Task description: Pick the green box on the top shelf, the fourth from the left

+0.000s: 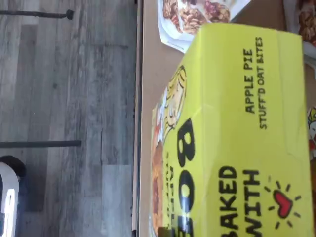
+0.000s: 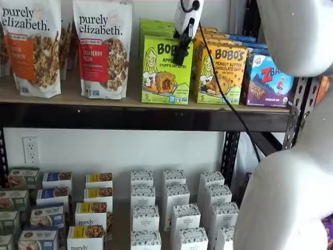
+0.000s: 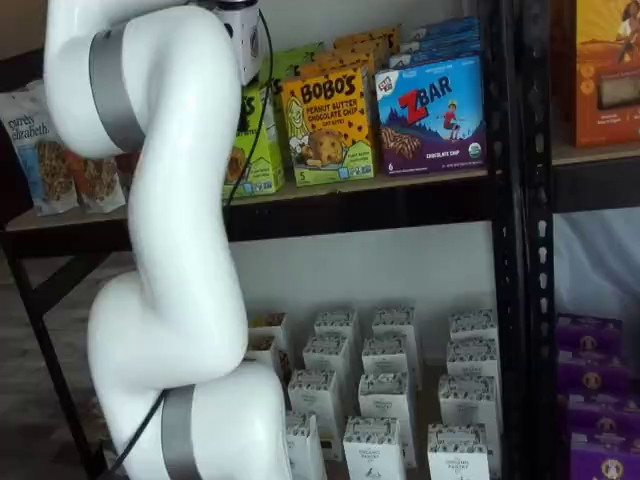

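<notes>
The green box (image 2: 164, 73) is a lime-green Bobo's Apple Pie carton standing upright on the top shelf (image 2: 130, 117), between a granola bag and the yellow-orange Bobo's carton (image 2: 221, 78). My gripper (image 2: 180, 54) hangs from above with its black fingers at the box's upper right corner. The fingers show as one dark shape, so I cannot tell a gap or a hold. In the wrist view the green box (image 1: 237, 138) is very close and fills much of the picture. In a shelf view my arm hides part of the box (image 3: 262, 165).
Two Purely Elizabeth granola bags (image 2: 101, 47) stand left of the green box. A blue Zbar carton (image 2: 268, 80) stands right of the orange one. More green cartons are lined up behind. Several small cartons (image 2: 171, 208) fill the lower shelf. My white arm (image 3: 170, 200) stands before the shelves.
</notes>
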Action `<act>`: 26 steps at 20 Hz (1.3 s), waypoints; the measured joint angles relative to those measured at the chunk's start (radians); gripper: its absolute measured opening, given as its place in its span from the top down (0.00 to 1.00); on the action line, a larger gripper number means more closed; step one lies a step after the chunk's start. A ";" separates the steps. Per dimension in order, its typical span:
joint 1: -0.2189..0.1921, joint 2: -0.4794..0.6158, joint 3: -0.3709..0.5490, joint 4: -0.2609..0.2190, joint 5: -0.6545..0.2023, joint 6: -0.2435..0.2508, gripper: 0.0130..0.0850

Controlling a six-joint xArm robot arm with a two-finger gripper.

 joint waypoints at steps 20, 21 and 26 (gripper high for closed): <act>-0.004 0.000 -0.009 0.003 0.014 -0.002 0.78; -0.003 0.004 -0.015 0.002 0.022 -0.001 0.78; -0.004 0.010 -0.035 0.009 0.057 0.003 0.78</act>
